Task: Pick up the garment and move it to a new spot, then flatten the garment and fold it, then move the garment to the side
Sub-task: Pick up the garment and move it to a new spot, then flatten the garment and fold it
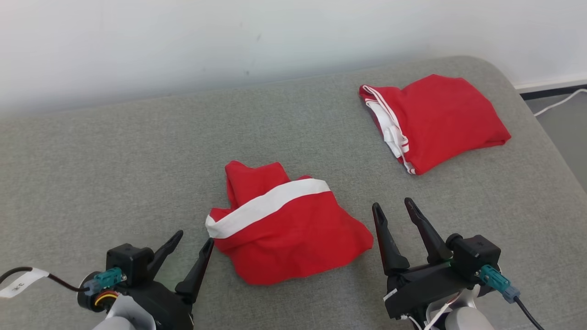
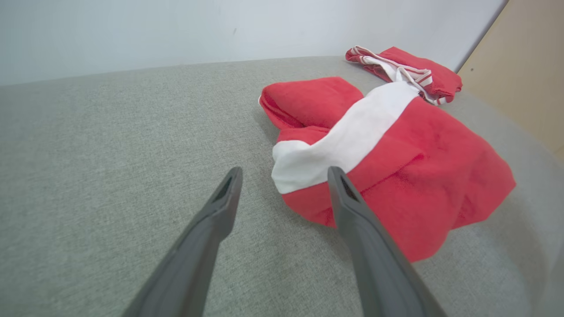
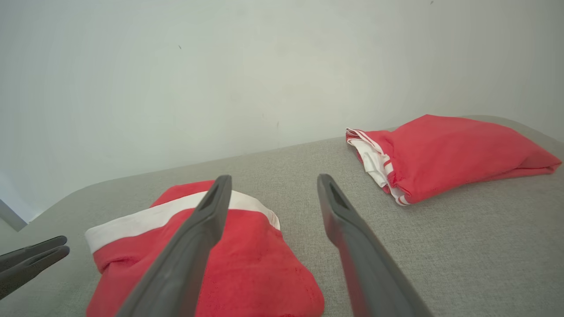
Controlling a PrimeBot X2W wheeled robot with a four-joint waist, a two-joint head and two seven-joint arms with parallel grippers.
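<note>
L gripper [image 1: 194, 237] fingers spread, empty, tips just beside garment [image 1: 293, 238] at its white-banded left edge. R gripper [image 1: 392, 203] likewise splayed, holding nothing, near its right corner. Garment lies crumpled mid-cushion [image 1: 114, 160] btwn both grippers; folded red one [image 1: 440, 119] sits well apart, far right.
</note>
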